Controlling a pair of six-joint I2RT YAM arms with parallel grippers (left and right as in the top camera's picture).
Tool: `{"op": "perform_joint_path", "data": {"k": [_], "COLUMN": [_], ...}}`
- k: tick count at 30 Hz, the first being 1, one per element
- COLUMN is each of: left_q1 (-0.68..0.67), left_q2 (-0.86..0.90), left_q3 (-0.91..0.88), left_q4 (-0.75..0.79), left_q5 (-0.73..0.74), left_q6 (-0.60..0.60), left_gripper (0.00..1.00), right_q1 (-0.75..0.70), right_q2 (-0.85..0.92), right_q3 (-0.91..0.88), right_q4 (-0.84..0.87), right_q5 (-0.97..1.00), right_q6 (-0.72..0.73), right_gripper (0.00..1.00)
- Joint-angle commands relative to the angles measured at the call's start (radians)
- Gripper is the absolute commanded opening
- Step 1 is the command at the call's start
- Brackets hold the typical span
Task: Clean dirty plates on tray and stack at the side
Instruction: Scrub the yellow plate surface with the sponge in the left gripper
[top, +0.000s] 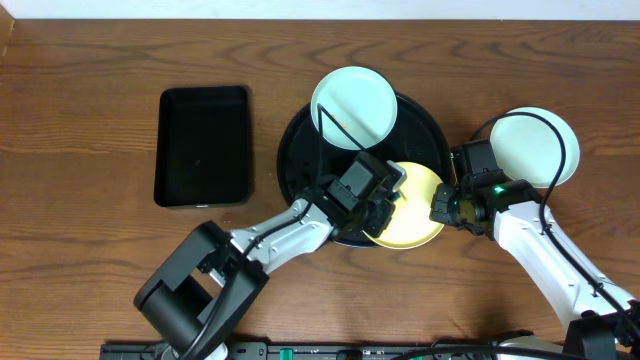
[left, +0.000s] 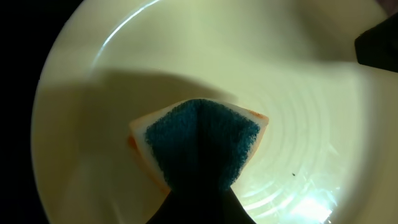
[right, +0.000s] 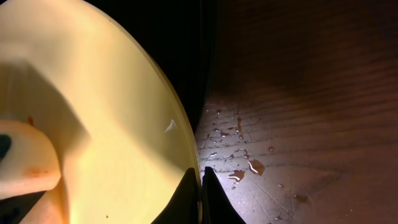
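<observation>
So a lot of this is covered up. From overhead the left hand and its wrist block sit right over the near-left part of the yellow plate, so you can see only a small bit of the sponge from up there. The left wrist view fills that gap: the sponge is blue scrubby side up with a white and orange edge, pressed onto the inside of the plate. The left hand is clamped on it, though its fingers are just a dark blurry shape at the bottom. There's a tiny dark speck on the plate near the sponge, no idea what it is.

The right hand is closed, pinching the yellow plate's right rim. Only the fingertips show in its own camera. I can't tell if the plate lies flat or is tipped up. Some brownish wet drops lie on the wooden surface just beside that rim.

Containers: the round black tray carries the yellow plate at its front right, hanging over the rim, and one mint plate at the back, also poking past the rim. The second mint plate is off the tray, on the surface to the right, with a cable crossing in front of it. The rectangular black tray stands well apart on the left
</observation>
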Motion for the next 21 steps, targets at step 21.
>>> {"op": "perform_joint_path", "data": {"k": [21], "left_q1": [-0.016], "left_q2": [0.062], "left_q3": [-0.010], "left_q4": [0.086], "left_q5": [-0.103], "left_q6": [0.017], "left_gripper": [0.08], "right_q1": [0.003], "right_q2": [0.001], "right_q3": [-0.007], "right_q4": [0.002], "right_q5": [0.013], "right_q6": [0.014], "right_gripper": [0.01]}}
